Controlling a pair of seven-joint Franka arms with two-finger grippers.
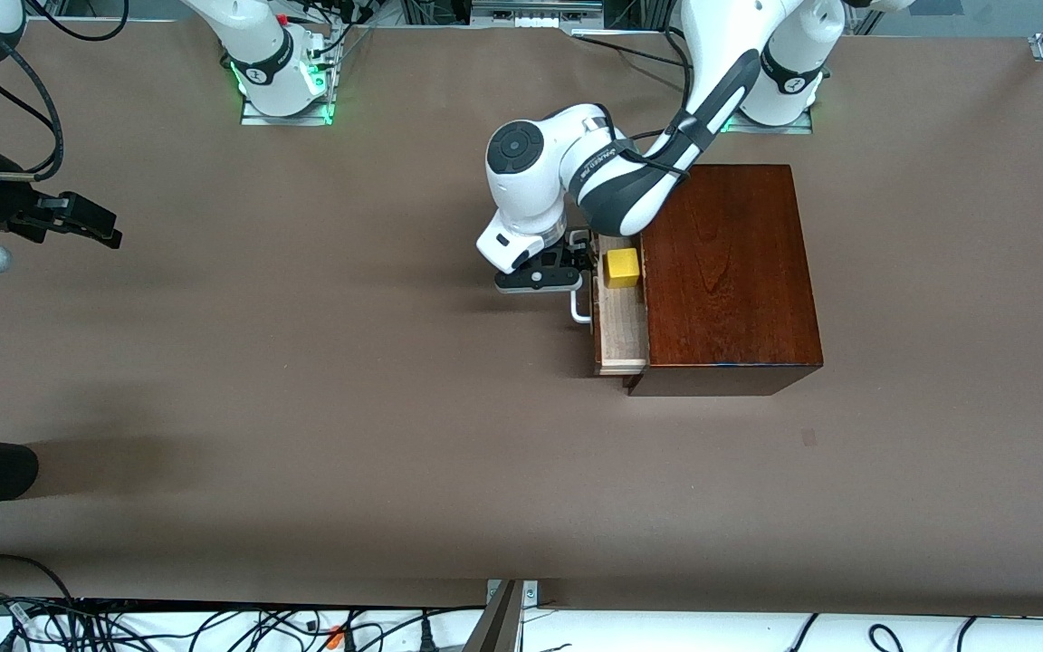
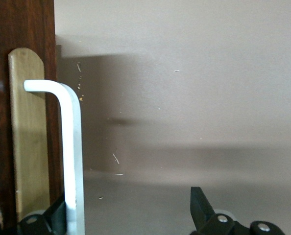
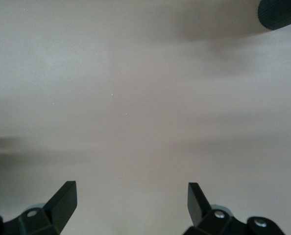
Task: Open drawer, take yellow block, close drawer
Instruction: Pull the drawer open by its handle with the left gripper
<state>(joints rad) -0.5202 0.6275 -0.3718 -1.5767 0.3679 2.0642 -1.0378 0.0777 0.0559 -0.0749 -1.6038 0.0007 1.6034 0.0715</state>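
The left gripper (image 1: pixel 547 272) stood apart at the drawer's white handle (image 1: pixel 579 306), yellow block (image 1: pixel 621 268) just beside it in the part-open drawer (image 1: pixel 621 337); the right gripper (image 1: pixel 87 220) waited apart over the desk (image 1: pixel 304 407).

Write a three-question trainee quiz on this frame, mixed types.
1. True or false: the drawer is fully shut.
2. Where is the yellow block? A) on the table B) in the drawer C) in a claw
3. Fill in: the left claw is at the drawer's white ____.

Key:
1. False: it is pulled partly out of the box.
2. B. It sits in the tray end farther from the front camera.
3. Handle. The claw is open, with one finger against the bar. The right claw waits open over bare table at the right arm's end.
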